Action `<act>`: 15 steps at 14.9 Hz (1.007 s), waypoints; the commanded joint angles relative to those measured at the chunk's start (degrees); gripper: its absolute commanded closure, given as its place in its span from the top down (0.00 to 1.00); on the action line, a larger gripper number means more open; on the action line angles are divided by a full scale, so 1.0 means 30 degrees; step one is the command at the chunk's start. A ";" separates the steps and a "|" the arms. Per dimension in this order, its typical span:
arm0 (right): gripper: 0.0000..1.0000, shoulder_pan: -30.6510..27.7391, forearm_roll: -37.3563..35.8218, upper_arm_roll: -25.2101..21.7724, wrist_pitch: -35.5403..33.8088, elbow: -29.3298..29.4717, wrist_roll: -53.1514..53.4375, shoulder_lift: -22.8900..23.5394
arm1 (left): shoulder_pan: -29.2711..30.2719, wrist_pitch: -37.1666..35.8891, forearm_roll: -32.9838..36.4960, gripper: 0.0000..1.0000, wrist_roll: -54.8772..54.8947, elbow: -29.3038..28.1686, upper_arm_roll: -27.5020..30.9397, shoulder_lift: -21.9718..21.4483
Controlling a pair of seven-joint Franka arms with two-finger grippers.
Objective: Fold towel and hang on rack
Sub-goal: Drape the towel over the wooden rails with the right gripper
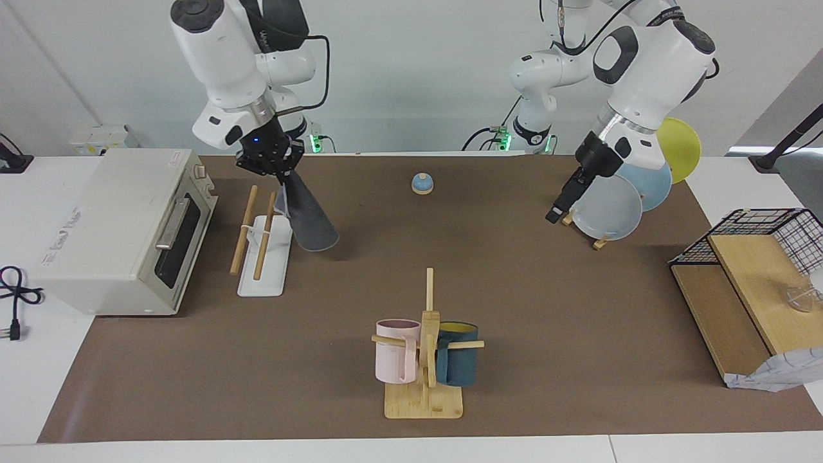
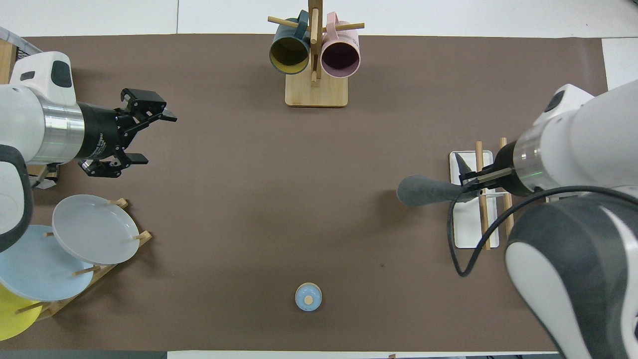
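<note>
We note: right gripper clamped on the towel, dangling grey beside the rack; left gripper jaws spread, empty, beside the plate holder.

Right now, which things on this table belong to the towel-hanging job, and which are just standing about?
Part of the job:
- towel, hanging loosely from the shut right gripper
- rack, beside the hanging towel, nothing on its rods yet

Just standing about:
- toaster oven
- mug stand with two mugs
- plates in their holder, near the open, waiting left gripper
- small blue bell
- wire basket
</note>
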 commanded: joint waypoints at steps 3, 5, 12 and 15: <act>0.00 0.0227 -0.1647 0.0017 0.4186 -0.2588 -0.5756 -0.0971 | -0.2493 -0.3028 0.3875 1.00 0.6221 0.2245 0.2820 0.0890; 0.00 0.0109 -0.2519 -0.0012 0.5652 -0.3291 -0.9331 -0.1176 | -0.3463 -0.4348 0.4960 1.00 0.8772 0.3183 0.3939 0.1241; 0.00 -0.1382 -0.3229 -0.0012 0.6717 -0.4086 -1.2567 -0.1469 | -0.3818 -0.7254 0.5875 1.00 1.3734 0.2840 0.4732 0.0865; 0.00 -0.2758 -0.2849 -0.0100 0.5869 -0.4203 -1.3623 -0.1586 | -0.4023 -0.7255 0.5758 1.00 1.3735 0.2659 0.4792 0.0978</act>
